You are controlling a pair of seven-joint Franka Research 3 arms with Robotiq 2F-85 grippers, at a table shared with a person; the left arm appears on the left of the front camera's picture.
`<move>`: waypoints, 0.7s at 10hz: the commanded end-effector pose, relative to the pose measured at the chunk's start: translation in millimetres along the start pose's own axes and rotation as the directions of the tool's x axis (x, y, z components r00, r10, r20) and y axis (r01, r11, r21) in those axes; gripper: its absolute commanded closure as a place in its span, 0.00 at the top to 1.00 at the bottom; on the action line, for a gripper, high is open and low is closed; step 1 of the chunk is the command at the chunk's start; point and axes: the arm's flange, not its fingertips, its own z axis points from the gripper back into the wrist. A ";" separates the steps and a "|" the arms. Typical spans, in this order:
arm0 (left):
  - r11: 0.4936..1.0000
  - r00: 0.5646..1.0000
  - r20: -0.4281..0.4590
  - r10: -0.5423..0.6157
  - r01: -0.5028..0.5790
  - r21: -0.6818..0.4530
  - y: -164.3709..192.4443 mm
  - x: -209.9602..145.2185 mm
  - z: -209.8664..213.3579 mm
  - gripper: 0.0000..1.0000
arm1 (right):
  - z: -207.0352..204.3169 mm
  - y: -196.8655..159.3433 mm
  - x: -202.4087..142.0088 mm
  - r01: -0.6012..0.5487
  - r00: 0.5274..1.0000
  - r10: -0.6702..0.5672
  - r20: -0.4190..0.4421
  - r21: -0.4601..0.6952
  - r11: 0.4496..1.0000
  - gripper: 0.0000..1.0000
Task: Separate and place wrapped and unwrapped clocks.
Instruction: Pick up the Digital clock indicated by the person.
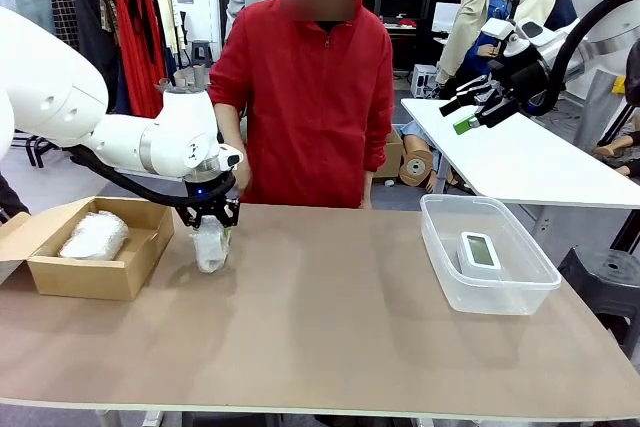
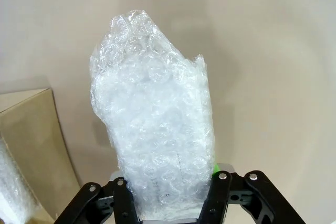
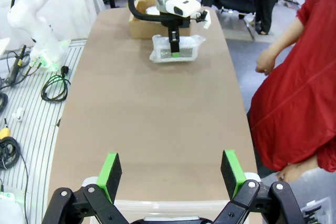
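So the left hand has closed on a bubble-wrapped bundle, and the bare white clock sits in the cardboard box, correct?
Not quite. The left hand is shut on a bubble-wrapped bundle, but the bare white clock sits in the clear plastic tub, as the front view shows. The cardboard box holds another wrapped bundle.

1 wrapped clock (image 1: 94,235) in box (image 1: 110,277) left, bare clock (image 1: 479,251) in tub (image 1: 520,292) right

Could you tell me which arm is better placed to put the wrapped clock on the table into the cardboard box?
Left: its pincer is shut on the wrapped clock beside the cardboard box. The right pincer hangs open, high over the far side.
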 end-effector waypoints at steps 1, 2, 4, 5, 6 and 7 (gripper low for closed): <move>0.999 0.999 0.026 -0.030 0.031 -0.030 -2.1 -5.9 26.6 0.00 | -0.2 0.5 1.1 -0.001 1.000 0.001 0.002 0.002 1.000 1.00; 0.999 0.999 0.018 -0.039 0.039 -0.017 -7.0 -8.1 39.6 0.00 | -0.2 0.5 1.1 -0.001 1.000 0.001 0.002 0.002 1.000 1.00; 0.996 0.995 0.026 -0.094 0.093 0.015 -19.4 -12.6 82.6 0.00 | -0.2 0.5 1.1 -0.001 1.000 0.001 0.002 0.002 1.000 1.00; 0.991 0.990 0.040 -0.135 0.135 0.024 -27.5 -15.7 106.7 0.00 | -0.2 0.5 1.1 -0.001 1.000 0.001 0.002 0.002 1.000 1.00; 0.984 0.983 0.043 -0.180 0.180 -0.007 -37.1 -18.5 129.4 0.00 | -0.2 0.5 1.1 -0.001 1.000 0.001 0.002 0.002 1.000 1.00; 0.975 0.974 0.048 -0.220 0.220 -0.004 -46.9 -21.5 149.9 0.00 | -0.2 0.5 1.1 -0.001 1.000 0.001 0.002 0.002 1.000 1.00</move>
